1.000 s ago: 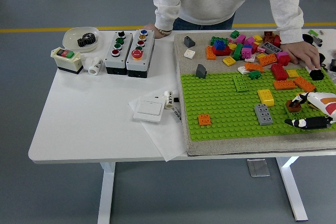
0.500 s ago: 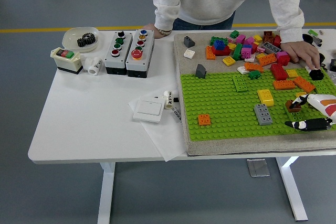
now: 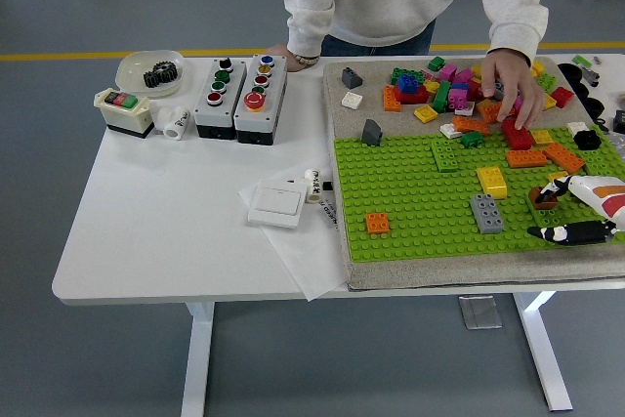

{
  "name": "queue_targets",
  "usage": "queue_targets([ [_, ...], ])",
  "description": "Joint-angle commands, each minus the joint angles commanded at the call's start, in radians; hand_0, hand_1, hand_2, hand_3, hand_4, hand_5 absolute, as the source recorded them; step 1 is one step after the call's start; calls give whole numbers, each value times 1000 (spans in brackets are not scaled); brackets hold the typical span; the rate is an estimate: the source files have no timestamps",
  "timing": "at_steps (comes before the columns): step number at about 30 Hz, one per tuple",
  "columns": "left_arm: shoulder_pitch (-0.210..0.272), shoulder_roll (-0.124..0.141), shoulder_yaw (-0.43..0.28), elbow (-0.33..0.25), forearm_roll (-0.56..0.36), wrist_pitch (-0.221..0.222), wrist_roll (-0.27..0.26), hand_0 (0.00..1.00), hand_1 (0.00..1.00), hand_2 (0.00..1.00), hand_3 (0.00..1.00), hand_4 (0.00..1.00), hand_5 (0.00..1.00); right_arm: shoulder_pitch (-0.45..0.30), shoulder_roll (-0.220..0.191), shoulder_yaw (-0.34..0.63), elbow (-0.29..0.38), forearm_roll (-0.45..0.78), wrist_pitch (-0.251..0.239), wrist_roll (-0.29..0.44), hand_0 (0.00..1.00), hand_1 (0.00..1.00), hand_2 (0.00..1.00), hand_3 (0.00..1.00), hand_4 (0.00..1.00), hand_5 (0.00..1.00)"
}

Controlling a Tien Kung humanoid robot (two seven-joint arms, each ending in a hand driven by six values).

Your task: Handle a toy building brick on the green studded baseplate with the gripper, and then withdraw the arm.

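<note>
Head view. The right robot hand [image 3: 571, 210] comes in low from the right edge over the green baseplate [image 3: 420, 192]. White-and-orange shell, black fingers [image 3: 562, 231] lying along the near right corner of the plate. A brown brick [image 3: 543, 199] sits right at the upper fingertips; whether the fingers are clamped on it or only touching cannot be told at this size. No left robot hand in the frame.

Judged step: the handling itself, at the brown brick, with withdrawal to come. Next move calls for a clean lift or press on the studs, then pulling the arm back toward the right edge without dragging neighbours.

Neighbours close by: grey brick [image 3: 486, 213] just to the left, yellow brick [image 3: 493, 181] farther and left, orange brick [image 3: 378, 224] well apart near the plate's left side.

A person stands at the far side; one hand [image 3: 513, 85] reaches into the loose brick pile [image 3: 449, 85] just beyond the plate, the other rests at the table [image 3: 176, 212] edge by the button boxes [image 3: 241, 95]. The reaching hand is the likeliest thing to cross the arm's path.
</note>
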Motion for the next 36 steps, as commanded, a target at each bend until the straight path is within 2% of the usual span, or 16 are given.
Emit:
queue_targets([
  [9,4,-1,-6,0,10,0,3,801,819,803,654,710,624,-3,1,-12,2,-3,0,-2,695,692,724,653,905,649],
  [36,5,1,-4,0,9,-2,3,799,818,802,657,708,621,-21,-24,87,72,9,-11,5,696,692,724,652,907,646],
])
